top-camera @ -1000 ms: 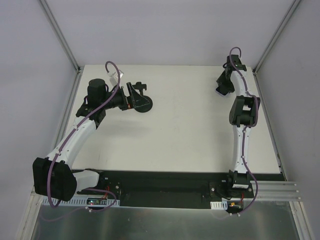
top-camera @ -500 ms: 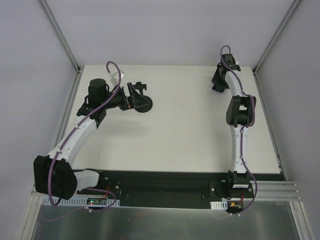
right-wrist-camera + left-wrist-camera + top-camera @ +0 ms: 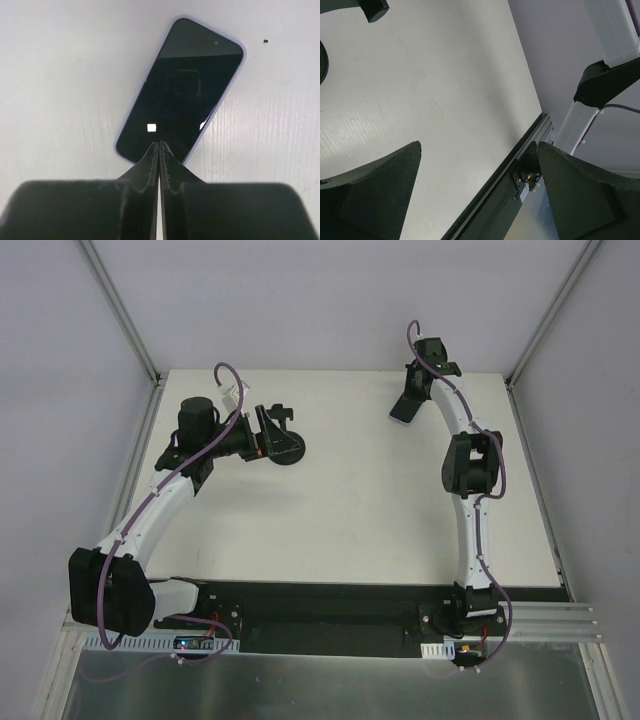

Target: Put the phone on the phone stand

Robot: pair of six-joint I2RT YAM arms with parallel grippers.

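The phone lies flat on the white table, dark screen up with a pale edge, angled away to the right. My right gripper is shut with nothing between its fingers, and its tips sit over the phone's near end. From above, the right gripper reaches down-left at the far side, with the phone's pale edge showing at its tip. The black phone stand stands at the far left. My left gripper is open right beside it, and only bits of the stand show in the left wrist view.
The table's near edge with a black rail crosses the left wrist view. Grey enclosure walls and metal frame posts border the table on three sides.
My right arm has swung left along the table's far side, and the phone's pale edge has moved left with its tip. The right jaws have closed. The left arm has not moved.
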